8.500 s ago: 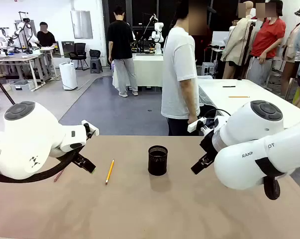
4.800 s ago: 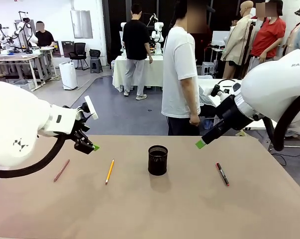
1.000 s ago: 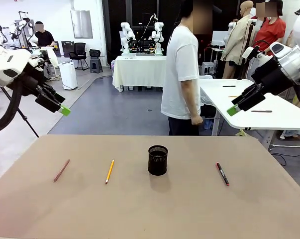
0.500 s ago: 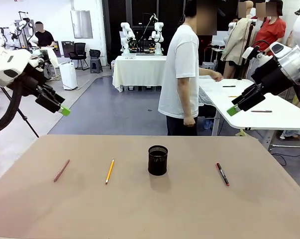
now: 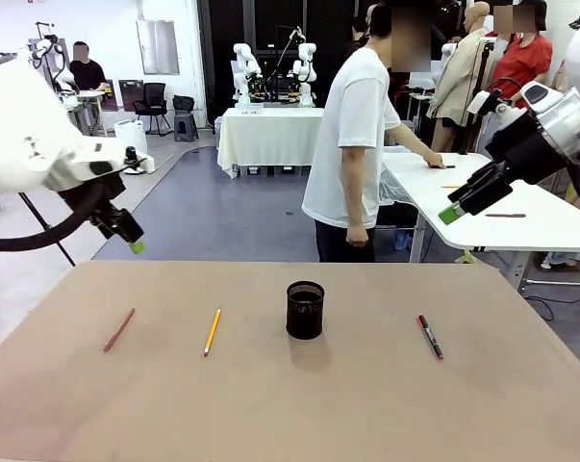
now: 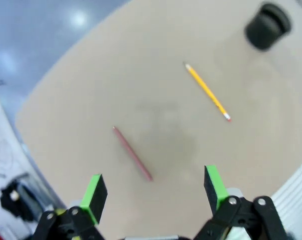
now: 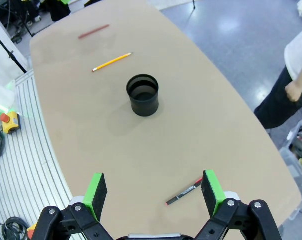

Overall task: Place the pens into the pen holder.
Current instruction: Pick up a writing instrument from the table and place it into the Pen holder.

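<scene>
The black mesh pen holder point(image 5: 305, 309) stands at the table's middle, seen too as pen holder point(image 7: 142, 95) and pen holder point(image 6: 267, 26). Three pens lie flat on the table: a dark red pen point(image 5: 118, 329) at the left, a yellow pencil point(image 5: 212, 331) beside it, and a black marker with red ends point(image 5: 429, 336) at the right. My left gripper point(image 5: 131, 241) hangs open above the table's far left corner; in its wrist view the left gripper point(image 6: 153, 189) is high over the red pen point(image 6: 132, 153) and pencil point(image 6: 207, 91). My right gripper point(image 5: 451, 213) stands open, high at the far right, above the marker point(image 7: 184, 191).
A person in a white T-shirt point(image 5: 355, 144) stands at the far side, turned towards a white side table point(image 5: 491, 197) and reaching onto it. The brown table point(image 5: 290, 404) has free room all along its near half.
My left arm has risen, bringing its gripper higher and nearer the table's far left corner. The right arm has risen too. The person has leaned towards the side table.
</scene>
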### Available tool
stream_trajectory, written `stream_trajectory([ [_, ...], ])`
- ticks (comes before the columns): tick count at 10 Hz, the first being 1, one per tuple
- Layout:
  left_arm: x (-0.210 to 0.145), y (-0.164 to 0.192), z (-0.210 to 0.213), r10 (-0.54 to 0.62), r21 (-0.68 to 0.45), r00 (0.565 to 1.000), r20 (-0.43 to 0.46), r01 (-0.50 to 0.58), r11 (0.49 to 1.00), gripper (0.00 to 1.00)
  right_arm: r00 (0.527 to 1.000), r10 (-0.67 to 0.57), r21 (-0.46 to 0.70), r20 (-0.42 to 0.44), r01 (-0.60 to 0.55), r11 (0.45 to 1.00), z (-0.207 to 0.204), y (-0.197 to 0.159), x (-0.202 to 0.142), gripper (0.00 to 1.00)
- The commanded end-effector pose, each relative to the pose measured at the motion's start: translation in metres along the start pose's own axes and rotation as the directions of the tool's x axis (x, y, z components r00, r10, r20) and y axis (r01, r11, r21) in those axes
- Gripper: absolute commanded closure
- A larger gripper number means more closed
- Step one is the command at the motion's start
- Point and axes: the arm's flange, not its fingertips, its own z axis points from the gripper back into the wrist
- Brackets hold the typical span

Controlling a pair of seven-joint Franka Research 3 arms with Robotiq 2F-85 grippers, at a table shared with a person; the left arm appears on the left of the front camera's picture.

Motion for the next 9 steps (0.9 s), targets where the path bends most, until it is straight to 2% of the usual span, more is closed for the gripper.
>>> stream_trajectory([
  [1,0.027,0.012,-0.014,0.146,0.037,0.988,-0.057,-0.144,0.989,0.0,1.0,0.0,-0.003,0.01,0.0,1.0,0.001,0.0,0.001,0.0],
  [2,0.03,0.023,-0.023,0.14,0.004,0.987,-0.073,-0.14,0.99,0.0,1.0,0.0,-0.003,0.01,0.0,1.0,0.001,0.0,0.001,0.0],
  [3,0.024,0.027,-0.018,0.005,-0.112,1.0,-0.014,-0.007,0.994,0.0,1.0,0.0,-0.003,0.01,0.0,1.0,0.001,0.0,0.001,0.0],
  [4,0.02,0.01,-0.023,0.13,0.018,0.99,-0.047,-0.13,0.991,0.0,1.0,0.0,-0.003,0.01,0.0,1.0,0.001,0.0,0.001,0.0],
  [8,0.026,0.015,-0.027,0.113,-0.01,0.993,-0.044,-0.114,0.993,0.0,1.0,0.0,-0.003,0.01,0.0,1.0,0.001,0.0,0.001,0.0],
  [9,0.034,0.029,-0.046,0.26,-0.013,0.953,-0.159,-0.265,0.964,0.0,1.0,0.0,-0.003,0.01,0.0,1.0,0.001,0.0,0.001,0.0],
])
